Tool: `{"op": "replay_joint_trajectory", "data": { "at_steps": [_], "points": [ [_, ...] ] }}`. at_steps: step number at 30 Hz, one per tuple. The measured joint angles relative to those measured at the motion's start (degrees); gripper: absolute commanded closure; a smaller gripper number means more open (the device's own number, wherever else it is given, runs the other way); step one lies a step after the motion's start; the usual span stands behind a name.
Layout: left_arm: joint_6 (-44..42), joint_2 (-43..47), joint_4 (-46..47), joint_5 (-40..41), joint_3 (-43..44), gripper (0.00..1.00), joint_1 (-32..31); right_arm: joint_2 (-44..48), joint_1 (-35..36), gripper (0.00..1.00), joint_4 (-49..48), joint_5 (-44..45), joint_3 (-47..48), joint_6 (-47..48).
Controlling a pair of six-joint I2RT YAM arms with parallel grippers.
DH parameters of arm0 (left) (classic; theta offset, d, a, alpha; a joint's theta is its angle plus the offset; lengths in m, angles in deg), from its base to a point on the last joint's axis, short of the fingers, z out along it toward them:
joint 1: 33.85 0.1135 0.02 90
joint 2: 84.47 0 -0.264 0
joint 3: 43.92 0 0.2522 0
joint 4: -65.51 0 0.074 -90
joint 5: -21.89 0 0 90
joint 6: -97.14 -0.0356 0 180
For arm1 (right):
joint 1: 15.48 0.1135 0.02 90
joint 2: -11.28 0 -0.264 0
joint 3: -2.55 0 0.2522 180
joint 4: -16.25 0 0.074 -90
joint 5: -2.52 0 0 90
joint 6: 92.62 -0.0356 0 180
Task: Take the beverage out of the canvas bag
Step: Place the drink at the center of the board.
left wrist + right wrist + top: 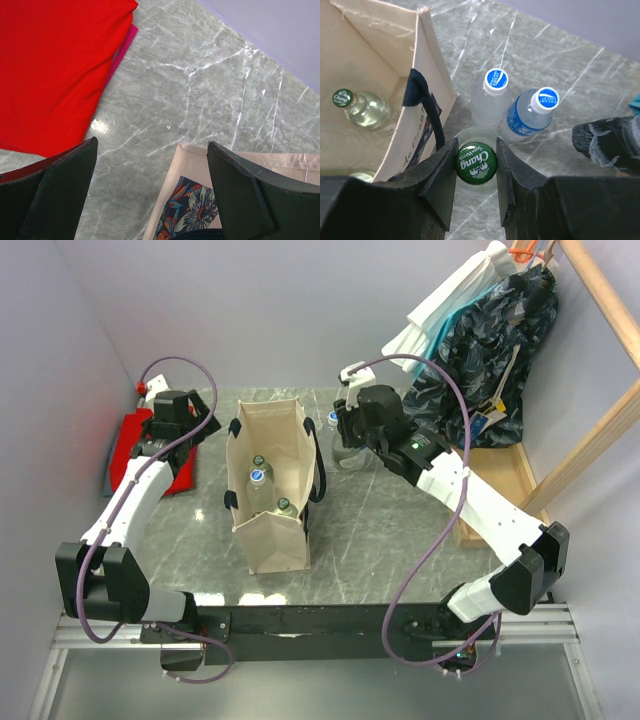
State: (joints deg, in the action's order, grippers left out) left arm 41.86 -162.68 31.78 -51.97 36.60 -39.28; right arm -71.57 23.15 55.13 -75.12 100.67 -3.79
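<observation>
The beige canvas bag point(272, 525) with navy handles stands upright mid-table, open at the top; three bottles point(260, 476) show inside it. In the right wrist view the bag point(375, 75) is at the left with a green-capped bottle point(342, 98) in it. My right gripper point(476, 162) is shut on the green cap of a clear Chang soda water bottle point(476, 161), just outside the bag's right side, beside two blue-capped water bottles point(495, 82). My left gripper point(150, 185) is open and empty above the table by the bag's far left corner point(192, 165).
A red folded cloth point(150, 455) lies at the far left, also in the left wrist view point(50, 70). Clothes point(480, 350) hang on a wooden rack point(600, 430) at the right. The grey marble table point(380, 530) runs around the bag.
</observation>
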Motion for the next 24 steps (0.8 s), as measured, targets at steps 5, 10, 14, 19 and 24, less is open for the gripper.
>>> {"op": "replay_joint_trajectory", "data": {
  "at_steps": [5,10,14,19,24],
  "points": [
    [0.00,-0.04,0.00,0.00,0.00,0.04,0.00,-0.46,-0.59,1.00,-1.46,-1.25,-2.49,-1.05],
    [0.00,-0.17,0.00,-0.02,0.00,0.04,0.00,-1.31,-0.85,1.00,-2.45,-1.68,-3.56,-1.70],
    [0.00,-0.52,0.00,-0.17,0.00,0.04,0.00,-1.62,-1.03,1.00,-4.42,-1.97,-5.22,-2.23],
    [0.00,-0.52,0.00,-0.22,0.00,0.04,0.00,-2.14,-1.07,1.00,-5.86,-2.47,-6.93,-2.67],
    [0.00,-0.52,0.00,-0.22,0.00,0.04,0.00,-3.54,-1.29,1.00,-7.96,-2.62,-8.00,-3.45]
  ]
}}
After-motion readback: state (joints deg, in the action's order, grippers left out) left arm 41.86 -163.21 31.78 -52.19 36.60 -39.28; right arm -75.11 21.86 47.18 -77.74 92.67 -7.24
